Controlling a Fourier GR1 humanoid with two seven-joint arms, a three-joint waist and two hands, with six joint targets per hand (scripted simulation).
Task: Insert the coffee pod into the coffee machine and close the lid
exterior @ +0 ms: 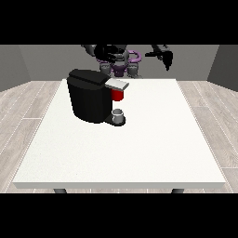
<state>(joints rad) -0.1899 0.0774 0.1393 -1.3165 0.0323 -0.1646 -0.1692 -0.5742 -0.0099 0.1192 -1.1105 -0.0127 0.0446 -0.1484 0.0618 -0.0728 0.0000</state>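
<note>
At about eleven o'clock on the tabletop stands the coffee machine, a red thing at the machine under its lid and a grey thing on its tray — whether that is the pod I cannot tell. Both hands hang raised at twelve o'clock, holding nothing. The hand at the view's right points its fingers downward, relaxed; the hand at the view's left is too dark to tell. Best next move, as I judge it — keep both hands clear of the grey thing and of the lid, which is already shut.
</note>
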